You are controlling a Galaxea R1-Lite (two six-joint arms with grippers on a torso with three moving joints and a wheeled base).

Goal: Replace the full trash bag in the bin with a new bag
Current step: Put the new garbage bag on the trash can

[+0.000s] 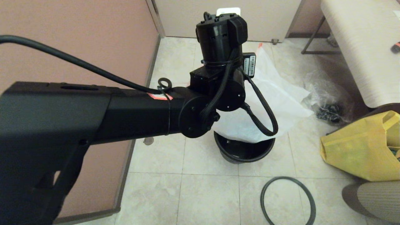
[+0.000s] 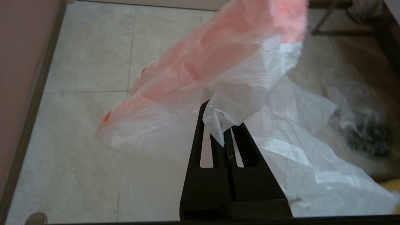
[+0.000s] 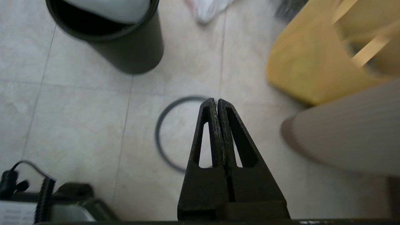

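Up over the bin (image 1: 244,152), L arm (image 1: 93,115) stretched across the head view, wrist bent toward the far wall. L gripper (image 2: 225,131) clamped tight on a fold of thin white bag (image 2: 250,84), w/ orange-red hem (image 2: 218,47) flared out past the fingertips. Rest of that bag draped down from the grip, lower end (image 1: 240,131) tucked inside the bin's mouth at its far side, upper sheet (image 1: 278,93) spread out beyond the bin & to its right. Couldn't tell whether full or new bag.

Bin upright on tile floor (image 1: 206,193), black, rim bare. Dark grey ring (image 1: 287,201) flat on floor, near side of bin & slightly right, not touching it.

R gripper (image 3: 217,104) w/ fingers pressed together, nothing between, hung above the ring, nearer than the bin.

Clear wrinkly bag w/ dark contents (image 1: 328,106) on floor well right of bin, beyond it. Yellow cloth tote (image 1: 359,150) right of bin, apart from it. Table (image 1: 362,47) farther right.
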